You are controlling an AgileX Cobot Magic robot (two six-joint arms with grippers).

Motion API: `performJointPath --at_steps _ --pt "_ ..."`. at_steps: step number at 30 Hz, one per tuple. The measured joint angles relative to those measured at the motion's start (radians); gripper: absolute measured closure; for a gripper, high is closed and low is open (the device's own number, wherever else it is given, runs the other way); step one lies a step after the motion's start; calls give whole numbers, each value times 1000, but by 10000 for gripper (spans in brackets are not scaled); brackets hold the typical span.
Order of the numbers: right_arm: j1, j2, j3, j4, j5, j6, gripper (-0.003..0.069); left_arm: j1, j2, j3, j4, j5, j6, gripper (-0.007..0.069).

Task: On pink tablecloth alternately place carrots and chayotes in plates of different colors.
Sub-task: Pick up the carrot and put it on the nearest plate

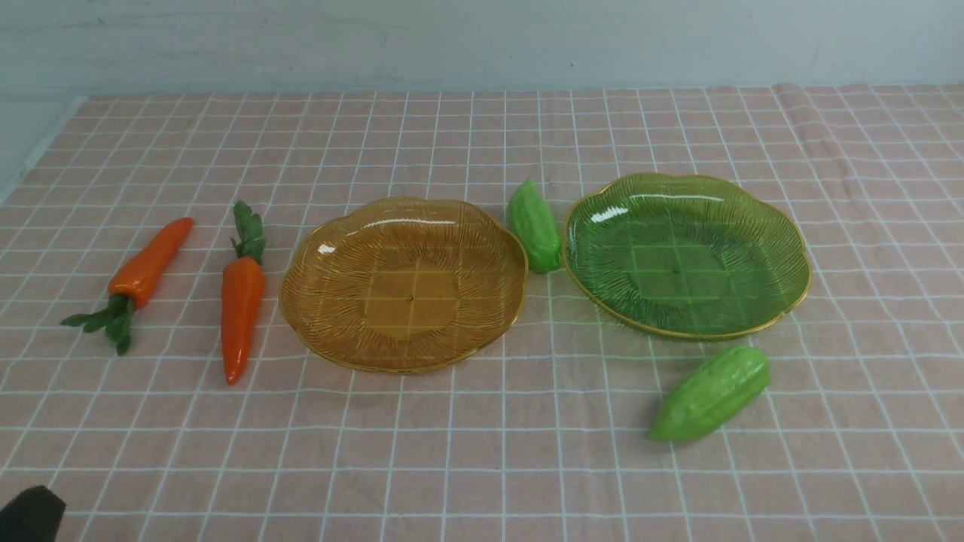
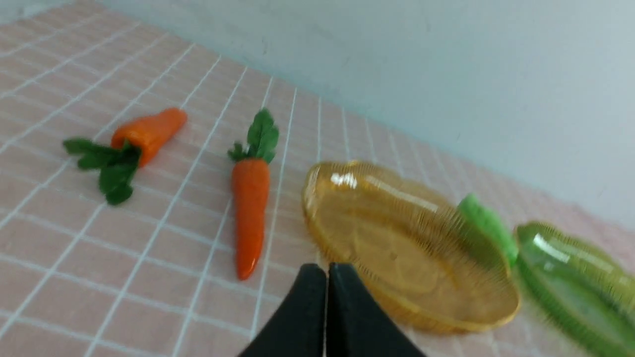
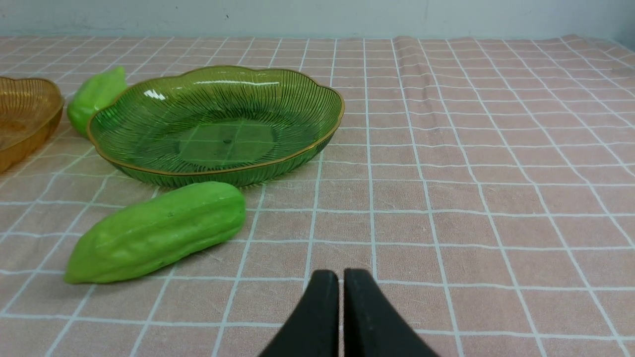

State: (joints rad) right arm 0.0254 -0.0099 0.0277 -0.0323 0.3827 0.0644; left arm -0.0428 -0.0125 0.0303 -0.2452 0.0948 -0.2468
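You've got both plates empty on the pink tablecloth [image 1: 482, 467]. The amber plate [image 1: 404, 284] sits center-left and the green plate [image 1: 685, 252] to its right, w/ a gap btwn them. The far chayote [image 1: 534, 226] lies in that gap toward the back, just beside both rims; can't tell if it touches either. The near chayote [image 1: 712, 393] lies on the cloth just in front of the green plate, tilted, narrow end toward the robot's left.

Both carrots are on the cloth left of the amber plate, apart from each other. The outer carrot [image 1: 149, 263] lies at an angle, leaves toward the robot. The inner carrot [image 1: 242, 309] is near the amber plate, leaves pointing away, tip toward the robot.

Left gripper [image 2: 326, 270]: fingers pressed together, nothing btwn them, facing the inner carrot's tip and the amber plate's near rim. Right gripper [image 3: 341, 275]: fingers all but touching, just a sliver of gap, pinching nothing, over bare cloth w/ the near chayote and green plate ahead of it.
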Motion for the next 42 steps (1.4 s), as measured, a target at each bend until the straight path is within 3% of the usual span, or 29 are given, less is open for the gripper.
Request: performJointPath --at_steps 6,8,10,13,16,20,23,28,31,36,42 --pt "0 0 0 -41 -5 8 650 0 0 0 -14 -394 -45 634" --pt "0 0 0 5 -30 37 650 0 -1 -3 -15 -488 -74 634" --pt "0 0 3 119 -127 96 650 0 -1 -43 -12 -483 -88 634" --pt "0 0 3 301 -278 177 650 0 24 -168 10 -345 -96 634" --pt "0 0 4 439 -357 207 650 0 113 -314 44 -109 -95 634" --pt "0 0 4 475 -383 210 650 0 387 -578 96 396 -47 634" --pt "0 0 4 475 -416 212 650 0 571 -669 97 625 8 634" --pt "0 0 4 474 -488 214 650 0 734 -709 97 765 48 634" --pt "0 0 -30 468 -451 217 650 0 877 -716 97 803 76 634" --pt "0 34 -223 410 -249 202 650 0 1026 -766 99 802 111 634" --pt "0 351 -636 312 247 12 650 0 1258 -948 100 799 122 634"
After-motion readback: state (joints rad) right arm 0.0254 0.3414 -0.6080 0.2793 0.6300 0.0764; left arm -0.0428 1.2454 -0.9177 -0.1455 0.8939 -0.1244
